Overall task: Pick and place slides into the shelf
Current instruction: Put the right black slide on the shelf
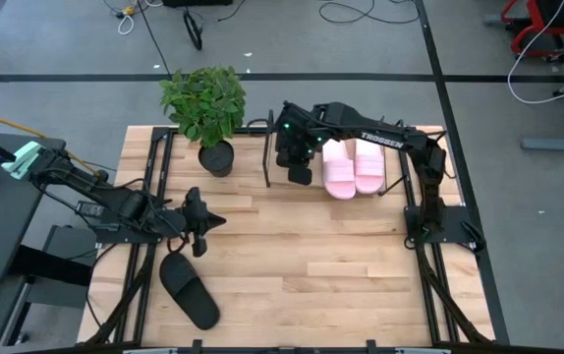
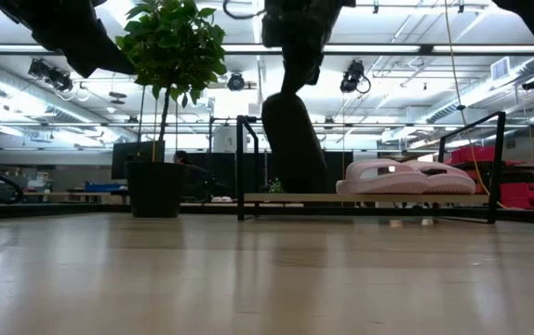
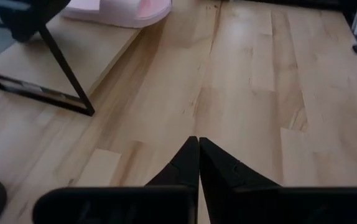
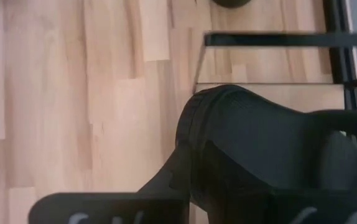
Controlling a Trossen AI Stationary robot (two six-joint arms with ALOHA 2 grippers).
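Note:
My right gripper (image 1: 298,163) is over the left part of the shelf (image 1: 392,194), shut on a black slide (image 2: 291,144) that hangs upright above the wooden base (image 2: 369,197). Two light pink slides (image 1: 353,167) lie side by side, soles down, on the right half of the shelf, also seen in the low view (image 2: 405,177). The second black slide (image 1: 189,288) lies flat on the table near its left front. My left gripper (image 1: 200,222) is shut and empty, just beyond that slide; its fingers (image 3: 198,167) point across bare wood. My right gripper holds the black slide by its upper end (image 2: 290,98), coming from above and pointing down. One finger (image 4: 166,180) lies against the slide's side (image 4: 197,155); the other finger shows dark against the slide's black surface. The slide hangs upright. I cannot tell whether its lower end (image 2: 295,189) touches the shelf base.
A potted plant (image 1: 206,108) stands at the table's far left, just left of the shelf's black end frame (image 1: 267,157). Bare wooden table (image 1: 321,265) stretches across the middle and near side. Arm mounting frames run along both table sides.

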